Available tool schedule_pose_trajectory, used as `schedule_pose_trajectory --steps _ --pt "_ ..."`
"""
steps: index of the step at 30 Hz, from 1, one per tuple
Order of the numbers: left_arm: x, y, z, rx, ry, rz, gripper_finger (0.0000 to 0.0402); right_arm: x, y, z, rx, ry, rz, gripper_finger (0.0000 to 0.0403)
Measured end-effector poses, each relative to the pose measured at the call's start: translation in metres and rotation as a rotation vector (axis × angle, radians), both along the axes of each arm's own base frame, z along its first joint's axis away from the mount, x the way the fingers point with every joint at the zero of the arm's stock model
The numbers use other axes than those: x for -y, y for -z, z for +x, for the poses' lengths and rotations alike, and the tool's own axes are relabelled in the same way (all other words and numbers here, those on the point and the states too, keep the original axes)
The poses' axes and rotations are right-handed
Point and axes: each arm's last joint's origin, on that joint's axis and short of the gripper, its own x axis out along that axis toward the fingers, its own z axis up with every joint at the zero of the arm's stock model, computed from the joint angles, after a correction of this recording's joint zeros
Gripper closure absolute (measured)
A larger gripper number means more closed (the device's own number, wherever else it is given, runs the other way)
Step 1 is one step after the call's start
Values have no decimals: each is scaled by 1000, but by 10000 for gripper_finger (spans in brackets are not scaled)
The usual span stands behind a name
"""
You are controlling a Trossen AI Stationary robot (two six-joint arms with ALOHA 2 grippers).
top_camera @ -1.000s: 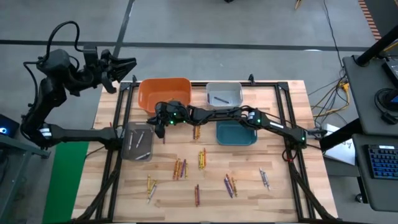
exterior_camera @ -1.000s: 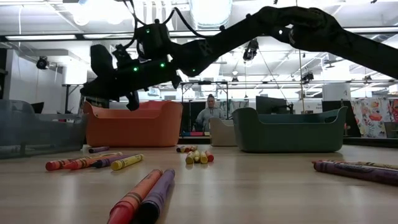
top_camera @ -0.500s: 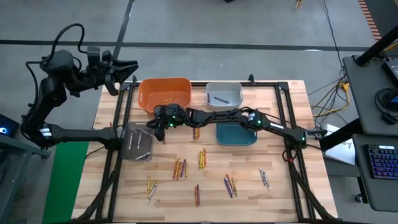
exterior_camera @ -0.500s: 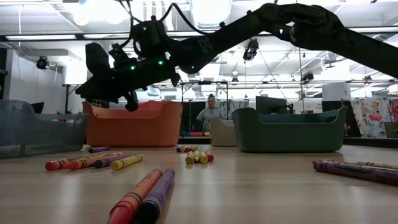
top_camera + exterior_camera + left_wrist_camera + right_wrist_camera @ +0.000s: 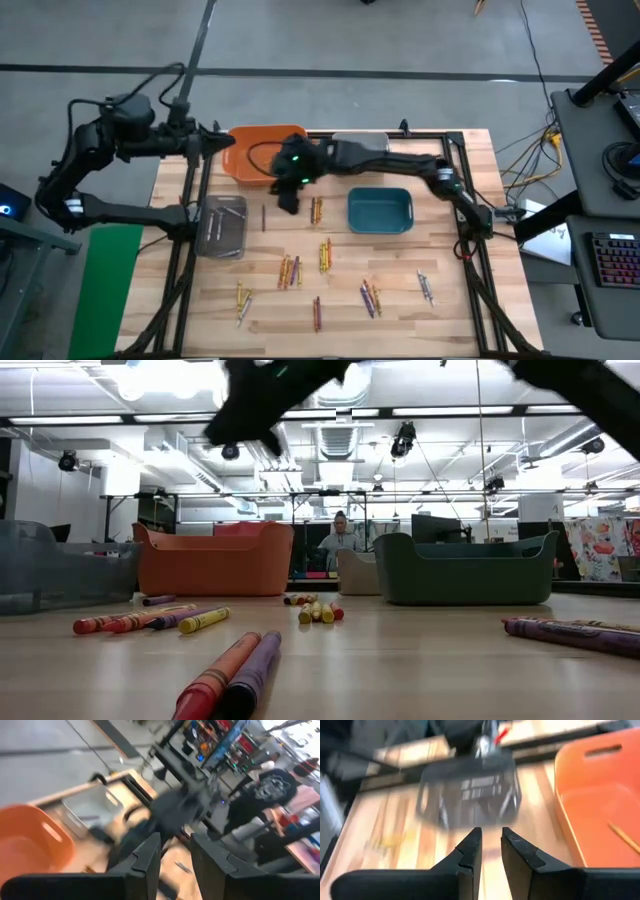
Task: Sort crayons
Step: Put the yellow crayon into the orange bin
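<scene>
Several crayons (image 5: 325,253) lie loose in small clusters on the wooden table; they also show in the low view (image 5: 225,680). One thin orange crayon (image 5: 621,832) lies in the orange bin (image 5: 262,150). My right gripper (image 5: 288,197) hangs high over the table just in front of the orange bin, with its fingers a little apart and empty (image 5: 490,851). My left gripper (image 5: 222,144) is level at the orange bin's left end, open and empty (image 5: 175,851).
A dark grey bin (image 5: 222,225) holding a few crayons stands at the left. A teal bin (image 5: 380,210) stands right of centre. A pale grey bin (image 5: 92,807) stands behind my right arm. A person (image 5: 338,542) is in the room beyond the table.
My right gripper has risen, nearing the top of the low view, and drawn toward the table's right. An orange crayon has appeared in the orange bin. My left gripper has swung from beyond the table's far left corner toward the orange bin's left end.
</scene>
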Motion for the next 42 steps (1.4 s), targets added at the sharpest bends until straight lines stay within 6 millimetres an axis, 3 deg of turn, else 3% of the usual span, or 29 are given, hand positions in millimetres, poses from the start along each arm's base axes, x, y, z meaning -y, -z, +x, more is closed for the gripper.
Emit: schedule_pose_trajectory --steps 6,13,21,30,36,42 --pt "10 17 38 -93 71 -118 313 -9 -44 -68 -250 26 -94 339" --pt "43 45 85 -279 158 -248 313 -29 -88 -127 -232 46 -68 339" --pt "96 89 113 -629 140 -414 313 -47 -100 -178 -187 122 -105 339" --pt "152 144 130 -1013 18 -478 313 -50 -85 -204 -64 174 -60 339" --pt "176 184 140 -1128 -13 -470 315 -51 -75 -212 -41 184 -48 339" --pt "186 225 127 -1134 -4 -481 325 -51 -75 -212 -30 183 -51 339"
